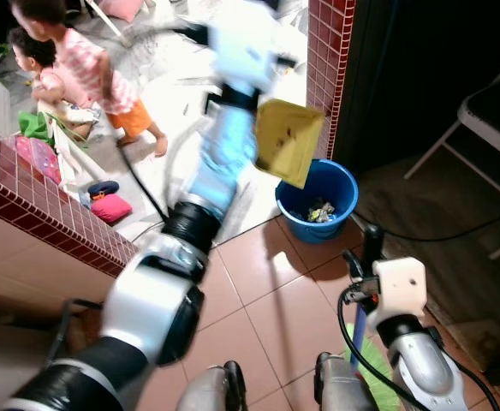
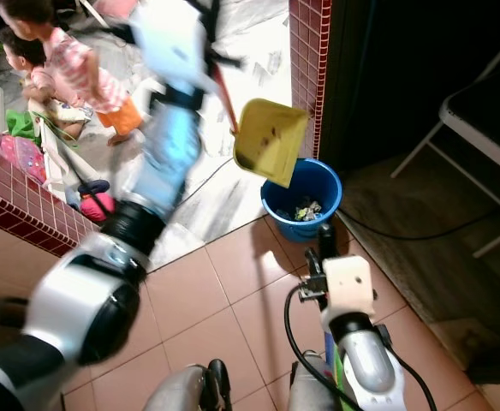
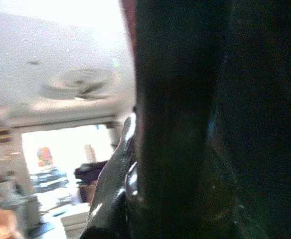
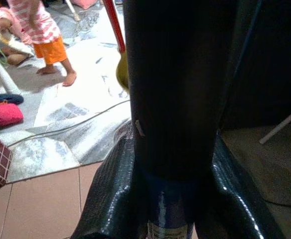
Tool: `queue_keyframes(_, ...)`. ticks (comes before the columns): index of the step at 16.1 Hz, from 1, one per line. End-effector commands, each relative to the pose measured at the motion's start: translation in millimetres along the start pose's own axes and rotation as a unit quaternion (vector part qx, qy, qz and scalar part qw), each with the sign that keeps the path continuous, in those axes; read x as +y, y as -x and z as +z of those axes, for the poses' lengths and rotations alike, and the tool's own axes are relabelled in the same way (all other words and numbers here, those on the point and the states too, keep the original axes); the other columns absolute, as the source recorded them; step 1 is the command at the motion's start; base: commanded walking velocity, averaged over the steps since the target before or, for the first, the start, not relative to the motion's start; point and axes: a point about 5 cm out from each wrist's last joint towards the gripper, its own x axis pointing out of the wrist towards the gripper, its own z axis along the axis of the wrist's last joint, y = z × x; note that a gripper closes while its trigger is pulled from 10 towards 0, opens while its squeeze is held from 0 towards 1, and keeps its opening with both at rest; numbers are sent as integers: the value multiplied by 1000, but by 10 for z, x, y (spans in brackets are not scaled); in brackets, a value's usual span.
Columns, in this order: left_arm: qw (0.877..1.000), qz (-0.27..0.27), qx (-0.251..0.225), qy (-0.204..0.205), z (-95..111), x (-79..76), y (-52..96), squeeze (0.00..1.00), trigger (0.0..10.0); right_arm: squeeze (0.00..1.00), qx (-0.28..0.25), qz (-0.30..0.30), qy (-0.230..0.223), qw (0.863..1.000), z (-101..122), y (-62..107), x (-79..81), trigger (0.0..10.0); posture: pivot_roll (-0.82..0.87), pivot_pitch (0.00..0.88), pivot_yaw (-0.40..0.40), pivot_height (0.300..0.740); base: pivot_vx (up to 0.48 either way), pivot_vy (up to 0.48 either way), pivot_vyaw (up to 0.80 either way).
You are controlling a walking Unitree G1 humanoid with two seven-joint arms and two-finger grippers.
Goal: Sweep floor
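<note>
Dustpan being tipped over the blue bin, at 12 o'clock.
Left claw is clamping its red handle; right claw is gripping a dark pole; next, shaking the pan empty.

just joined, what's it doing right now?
Emptying sweepings, by the look of it. The left arm is raised and holds a yellow dustpan by its red handle, tilted over the blue bucket, which already has litter in it. The right gripper is closed on a dark pole with a blue lower section, probably the broom, held lower than the left gripper. Two people are on the marble floor beyond, behind the red brick wall.
</note>
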Motion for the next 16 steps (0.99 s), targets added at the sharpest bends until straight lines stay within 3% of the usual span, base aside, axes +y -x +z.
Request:
queue_keyframes(1,991,53,-118,-19,471,284,-352,0,10000,0,31,32,-36,998,-150,-40,119,10000,-198,122,139,740,0,0,0)
queue_keyframes(4,977,78,-176,-95,711,607,-482,0,10000,0,30,48,-20,998,-148,-280,97,10000,-154,69,95,740,0,0,0)
queue_keyframes(7,981,68,-121,-139,502,735,-371,0,10000,0,28,68,-1,997,-128,-506,74,10000,-111,20,58,740,0,0,0)
queue_keyframes(9,986,60,-35,-153,156,859,-96,0,10000,0,11,74,-2,997,-39,-683,80,10000,-97,2,42,740,0,0,0)
queue_keyframes(11,984,58,21,-165,-84,933,168,0,10000,0,-1,82,-1,997,29,-792,108,10000,-83,0,26,740,0,0,0)
queue_keyframes(14,968,39,106,-222,-407,996,642,0,10000,0,-4,94,1,996,47,-919,132,10000,-60,0,7,740,0,0,0)
queue_keyframes(16,965,43,133,-221,-489,1015,786,0,10000,0,-5,98,0,995,54,-961,140,10000,-57,0,5,740,0,0,0)
